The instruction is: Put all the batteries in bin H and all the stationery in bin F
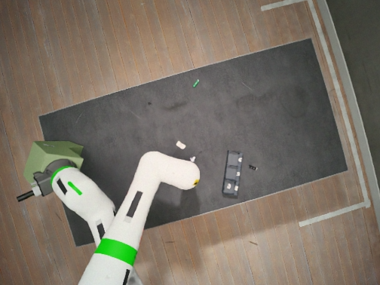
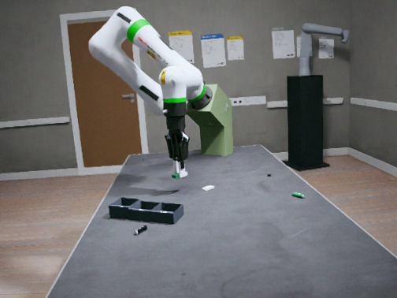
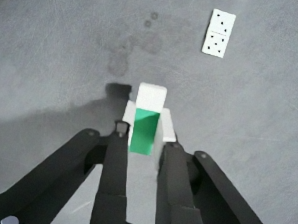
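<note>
My gripper (image 2: 179, 169) (image 3: 145, 118) is shut on a green-and-white block that looks like an eraser (image 3: 145, 131) (image 2: 176, 176), held above the table; the arm mostly hides it in the top view. A dark three-compartment bin unit (image 1: 239, 168) (image 2: 142, 215) stands flat, ahead of the gripper towards the exterior camera. Its white letters are too small to read. A green battery-like cylinder (image 1: 196, 83) (image 2: 298, 195) lies near the table's far long edge in the top view. A black cylinder with light marks (image 1: 252, 167) (image 2: 140, 229), perhaps a battery, lies beside the bin unit.
A white domino (image 1: 181, 145) (image 2: 208, 188) (image 3: 218, 33) lies near the gripper. A tiny black object (image 1: 149, 103) (image 2: 268, 175) lies farther back. The green robot base (image 1: 49, 154) (image 2: 217, 130) stands at the table's end.
</note>
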Available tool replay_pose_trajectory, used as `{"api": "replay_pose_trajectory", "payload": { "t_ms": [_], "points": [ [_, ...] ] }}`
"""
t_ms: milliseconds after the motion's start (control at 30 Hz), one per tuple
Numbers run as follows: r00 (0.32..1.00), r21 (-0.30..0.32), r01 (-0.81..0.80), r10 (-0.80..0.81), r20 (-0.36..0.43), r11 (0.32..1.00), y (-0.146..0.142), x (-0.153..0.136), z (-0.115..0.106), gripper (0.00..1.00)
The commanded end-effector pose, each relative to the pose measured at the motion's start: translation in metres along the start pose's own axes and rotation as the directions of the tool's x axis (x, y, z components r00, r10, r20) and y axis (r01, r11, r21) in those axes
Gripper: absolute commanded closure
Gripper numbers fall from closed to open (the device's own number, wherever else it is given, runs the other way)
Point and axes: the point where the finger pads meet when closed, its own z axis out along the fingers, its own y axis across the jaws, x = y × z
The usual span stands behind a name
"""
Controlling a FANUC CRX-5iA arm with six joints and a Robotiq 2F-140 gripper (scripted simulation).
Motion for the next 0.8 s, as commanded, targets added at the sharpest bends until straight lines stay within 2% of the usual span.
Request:
{"api": "replay_pose_trajectory", "payload": {
  "t_ms": [0,500,567,767],
  "points": [
    [1.000,0.001,0.002,-0.002,-0.006,1.000,0.002,-0.018,0.002,0.80],
    [1.000,0.001,0.002,-0.002,-0.006,1.000,0.007,-0.108,0.002,0.80],
    [1.000,0.001,0.002,-0.002,-0.006,1.000,0.007,-0.108,0.002,0.80],
    [1.000,0.001,0.002,-0.002,-0.006,1.000,0.009,-0.143,0.003,0.80]
  ]
}}
